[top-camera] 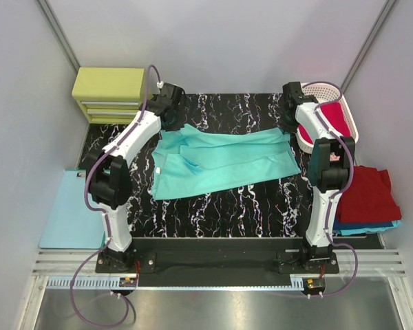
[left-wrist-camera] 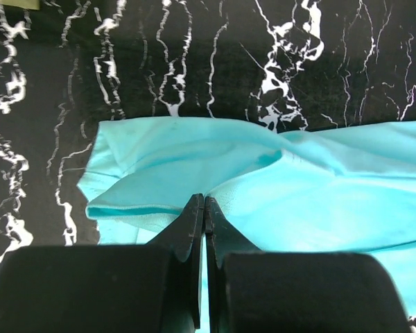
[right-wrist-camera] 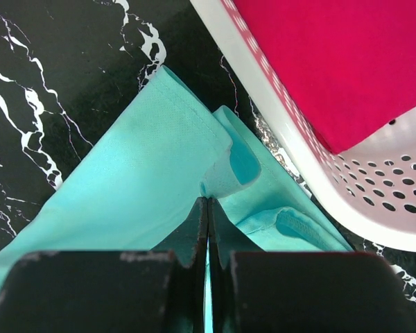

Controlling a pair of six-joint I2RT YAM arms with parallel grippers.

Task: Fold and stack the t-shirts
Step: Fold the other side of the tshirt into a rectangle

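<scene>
The first fold of the mint-teal t-shirt (top-camera: pixel 220 161), flat on the table (top-camera: pixel 220 213) beside the basket (top-camera: pixel 330 88), looks in hand: the right claw (right-wrist-camera: pixel 208 201) is clamped shut on the corner nearest the basket, the left claw (left-wrist-camera: pixel 204 200) likewise on the corner farthest from it, and next they should let go together.

Bright, even light is falling from overhead in the top view, throwing only faint, soft shadows beside the arms onto the black marbled table (top-camera: pixel 220 213). The metal sheet (top-camera: pixel 227 309) at the near edge is giving back a dull sheen. In the wrist views, the left gripper (left-wrist-camera: pixel 204 205) and right gripper (right-wrist-camera: pixel 208 205) are looming dark and slightly soft near the lens, while the teal t-shirt (left-wrist-camera: pixel 319 201) is showing crisp, gently shaded folds.
</scene>
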